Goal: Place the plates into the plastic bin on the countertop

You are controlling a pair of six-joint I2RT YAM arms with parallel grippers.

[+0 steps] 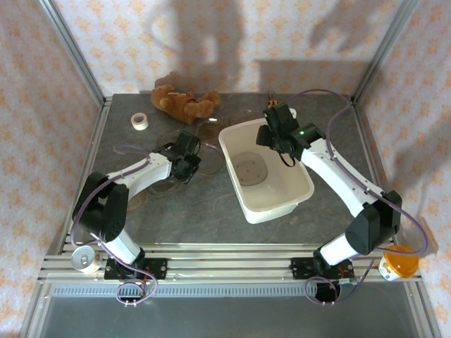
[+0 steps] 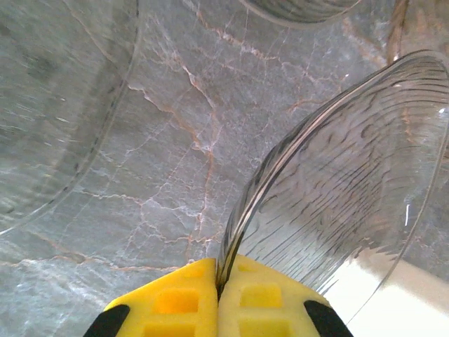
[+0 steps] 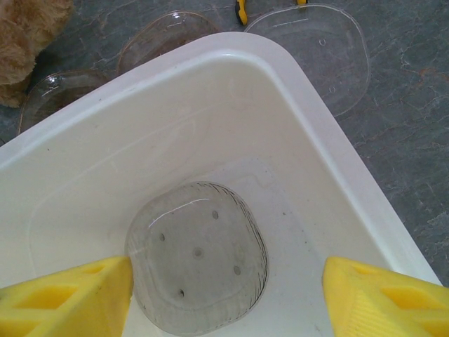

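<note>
Pads (image 2: 175, 302) of the left gripper (image 2: 219, 281) are clenched on the thin rim of the held plate (image 2: 337, 196). Its ribbed clear wall rises edge-on from between them, over the grey veined countertop (image 2: 161, 175). From above, this gripper sits left of the plastic bin (image 1: 243, 204); whether the dish has left the surface I cannot tell.

Such a dish looks light and stiff but slick and brittle. A pinch across the rim is probably the only purchase on something lying flat, and it should sit deep enough that the dish cannot swing or slide out, yet not so hard as to crack it.

Beyond, the plate in the bin (image 3: 196, 260) lies flat on the tub's floor. The right gripper (image 3: 224, 295) hangs over it with its jaws spread wide and nothing between them.

Farther off, loose plates (image 3: 165, 38) rest on the countertop just outside the bin's far rim. Past them lie a teddy bear (image 1: 184, 102) and a tape roll (image 1: 140, 121).
</note>
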